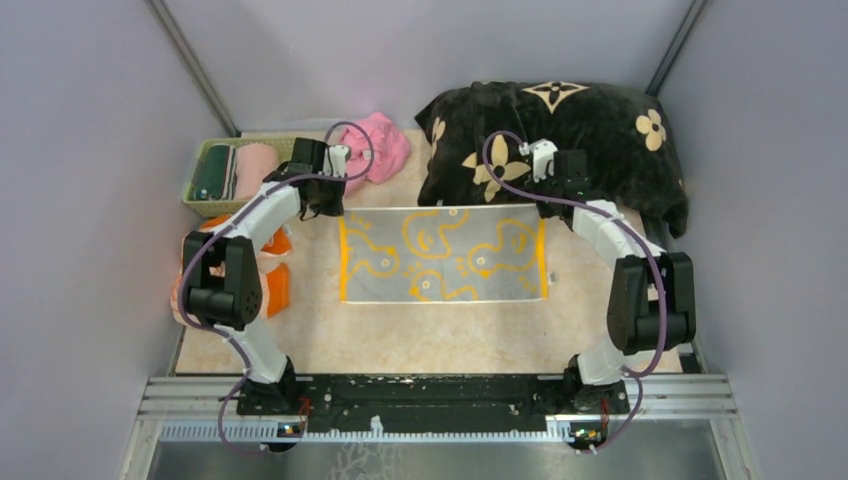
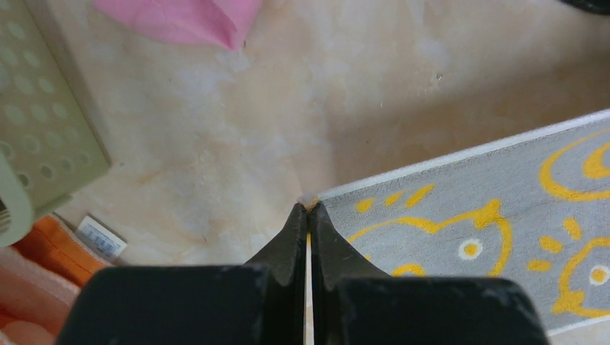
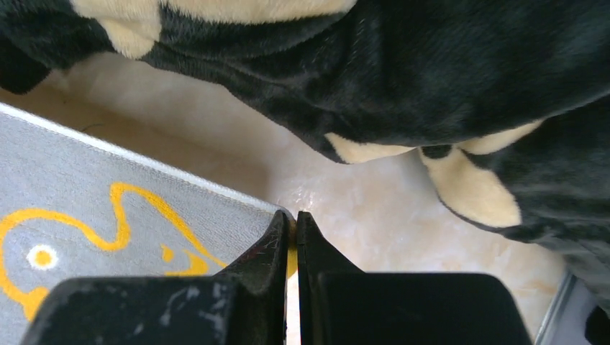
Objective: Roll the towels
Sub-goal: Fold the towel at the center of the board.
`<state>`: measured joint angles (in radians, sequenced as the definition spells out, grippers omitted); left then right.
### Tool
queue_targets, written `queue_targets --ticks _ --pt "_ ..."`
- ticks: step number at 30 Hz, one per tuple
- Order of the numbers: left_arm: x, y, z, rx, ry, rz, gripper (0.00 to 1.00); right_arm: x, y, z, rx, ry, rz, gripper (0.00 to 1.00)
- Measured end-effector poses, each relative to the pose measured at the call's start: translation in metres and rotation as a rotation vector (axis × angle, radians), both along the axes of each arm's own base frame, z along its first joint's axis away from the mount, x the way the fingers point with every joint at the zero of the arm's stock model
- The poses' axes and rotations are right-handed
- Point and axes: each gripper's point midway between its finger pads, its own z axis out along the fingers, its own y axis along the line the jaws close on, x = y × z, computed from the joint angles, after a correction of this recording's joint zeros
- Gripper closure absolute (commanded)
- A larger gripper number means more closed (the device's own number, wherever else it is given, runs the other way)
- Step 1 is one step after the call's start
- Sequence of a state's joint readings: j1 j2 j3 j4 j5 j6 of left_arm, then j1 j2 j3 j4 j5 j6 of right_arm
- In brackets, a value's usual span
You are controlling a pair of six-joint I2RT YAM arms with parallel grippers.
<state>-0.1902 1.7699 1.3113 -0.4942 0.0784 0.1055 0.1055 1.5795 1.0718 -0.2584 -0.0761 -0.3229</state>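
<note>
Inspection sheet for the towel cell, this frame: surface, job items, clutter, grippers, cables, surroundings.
Surface: pale marbled table, no spills seen.
Job's things: grey towel flat and unrolled at centre; peach towel bunched at the left edge, partly under the left arm.
Clutter: black blanket far right; pink cloth far centre; green basket far left, rolled cloths inside.
Grippers: left gripper shut on the grey towel's far-left corner; right gripper shut on its far-right corner.
Cables: purple cables loop along both arms, off the towel.
Surroundings: grey walls; metal rails and posts, black strip along the near edge.
</note>
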Motion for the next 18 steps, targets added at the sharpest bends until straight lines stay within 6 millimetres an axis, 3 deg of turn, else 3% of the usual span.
queue_targets --ticks 10,18 --pt "0.011 -0.006 0.032 -0.054 -0.117 -0.022 1.00 0.002 -0.007 0.037 -0.012 -0.121 -0.036 1.00" --pt "-0.013 -0.007 0.031 -0.083 -0.104 -0.025 1.00 -0.032 -0.010 0.027 0.025 -0.110 -0.075 1.00"
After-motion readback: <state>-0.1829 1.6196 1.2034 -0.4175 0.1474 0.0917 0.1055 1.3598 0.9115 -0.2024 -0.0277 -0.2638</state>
